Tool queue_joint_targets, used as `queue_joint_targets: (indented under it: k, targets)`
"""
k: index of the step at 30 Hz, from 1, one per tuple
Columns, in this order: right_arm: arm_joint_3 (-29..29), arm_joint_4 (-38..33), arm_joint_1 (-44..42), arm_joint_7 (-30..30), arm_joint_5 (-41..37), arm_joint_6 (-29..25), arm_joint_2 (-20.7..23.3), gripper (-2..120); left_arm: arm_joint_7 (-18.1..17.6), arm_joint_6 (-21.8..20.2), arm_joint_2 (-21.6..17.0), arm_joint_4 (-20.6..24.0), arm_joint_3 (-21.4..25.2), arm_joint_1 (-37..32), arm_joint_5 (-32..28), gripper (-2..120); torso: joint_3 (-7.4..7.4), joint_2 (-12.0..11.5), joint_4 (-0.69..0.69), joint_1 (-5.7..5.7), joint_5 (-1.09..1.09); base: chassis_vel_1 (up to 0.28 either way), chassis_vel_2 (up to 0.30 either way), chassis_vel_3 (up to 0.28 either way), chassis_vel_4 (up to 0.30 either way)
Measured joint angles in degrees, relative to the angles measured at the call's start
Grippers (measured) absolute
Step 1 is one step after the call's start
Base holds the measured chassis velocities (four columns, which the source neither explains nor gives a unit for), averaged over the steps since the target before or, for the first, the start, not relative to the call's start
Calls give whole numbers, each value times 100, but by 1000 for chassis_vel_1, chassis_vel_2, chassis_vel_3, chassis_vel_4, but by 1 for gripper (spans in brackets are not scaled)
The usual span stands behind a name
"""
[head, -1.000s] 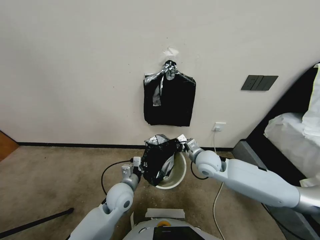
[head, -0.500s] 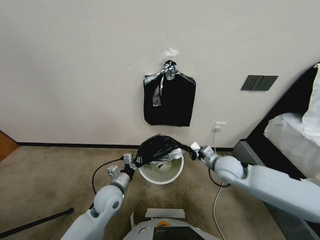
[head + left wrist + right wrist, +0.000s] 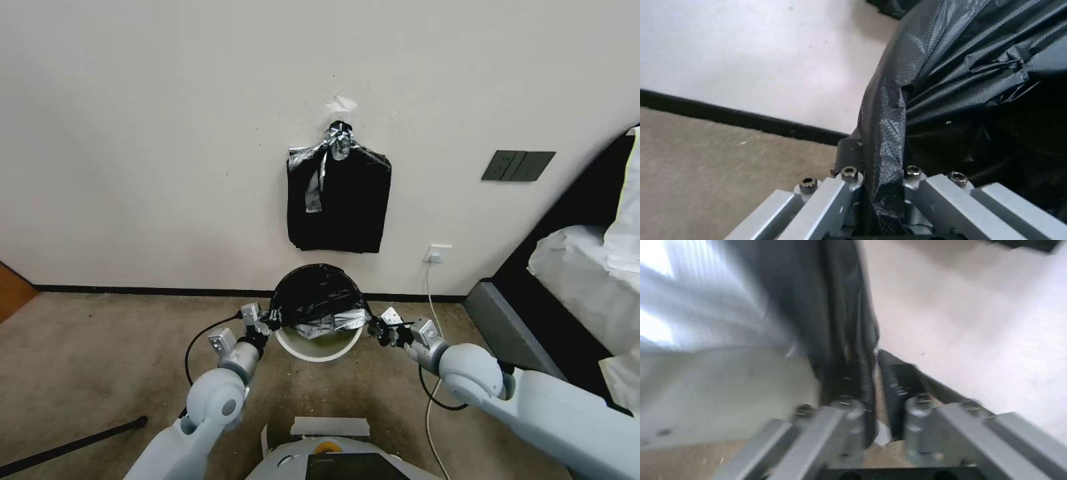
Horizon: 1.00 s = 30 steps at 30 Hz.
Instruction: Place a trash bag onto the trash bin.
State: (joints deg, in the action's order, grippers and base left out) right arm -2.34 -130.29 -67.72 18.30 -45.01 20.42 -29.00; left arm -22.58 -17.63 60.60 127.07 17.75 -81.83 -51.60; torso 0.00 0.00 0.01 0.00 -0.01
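Note:
The glossy black trash bag [image 3: 313, 300] is stretched wide over the far part of the cream-white trash bin [image 3: 320, 349] on the floor by the wall. My left gripper [image 3: 265, 323] is shut on the bag's left edge, beside the bin's left rim. My right gripper [image 3: 377, 325] is slightly open at the bag's right edge, beside the right rim. In the left wrist view the bag [image 3: 951, 83] runs down between the fingers [image 3: 846, 156]. The right wrist view shows the bag's edge [image 3: 844, 340] between the fingers at the bin's wall [image 3: 706, 390].
A flat stack of black bags [image 3: 339, 200] hangs on the wall above the bin. A wall socket [image 3: 438, 253] with a white cable and a dark grey box [image 3: 507, 327] lie to the right. A black rod [image 3: 73, 443] lies on the carpet at left.
Both grippers moved apart, pulling the hanging bag open and stretching it over the bin's mouth. The right arm swung outward to the right.

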Motion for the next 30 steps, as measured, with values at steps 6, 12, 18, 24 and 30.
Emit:
queue_joint_targets:
  k: [6,12,18,24,30]
  targets:
    - [-656,-316,-1088,80,859,-92,-220,43,-277,-161,-27,-38,86,54,-200,1,0,0,-2,0,1,0,0,0,0]
    - [-1394,-593,-1932,-299,1442,-384,-453,65,-453,-287,-76,-67,182,55,-390,1,0,0,-1,0,1,0,0,0,0]
    - [-1812,-821,-2490,-1232,2021,-935,-509,84,-556,-439,-115,-33,175,53,-403,1,0,0,-1,0,0,0,0,0,0]
    - [-1584,-790,-2512,-1838,3170,-1358,-526,100,-686,-608,-199,44,15,148,-393,1,0,0,-1,0,1,0,0,0,0]
    - [-1384,-595,-2395,-2001,4008,-1582,-535,94,-744,-801,-202,108,-129,223,-353,1,0,0,-1,0,1,0,0,0,0]
